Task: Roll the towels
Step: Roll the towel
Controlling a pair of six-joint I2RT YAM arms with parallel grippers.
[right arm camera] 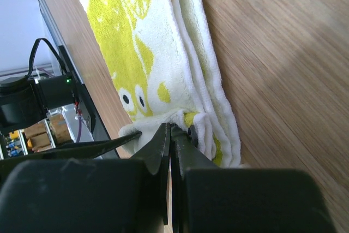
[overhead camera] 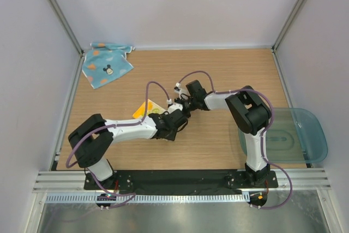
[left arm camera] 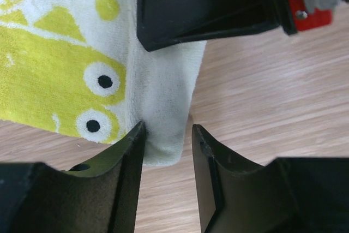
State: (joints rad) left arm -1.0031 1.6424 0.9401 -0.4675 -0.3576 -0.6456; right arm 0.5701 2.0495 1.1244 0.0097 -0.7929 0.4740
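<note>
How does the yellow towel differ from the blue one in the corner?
The yellow towel has lime-green cartoon print; the blue towel has coloured spots and a mouse face. The yellow towel lies mid-table, folded in layers, the left fingers and right fingers at its edge; the blue towel lies loosely spread in the far left corner, untouched. Both are small soft cloths.

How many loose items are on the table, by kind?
Towels: 2 (yellow towel, light blue towel)
Tubs: 1 (plastic tub)
Total: 3
</note>
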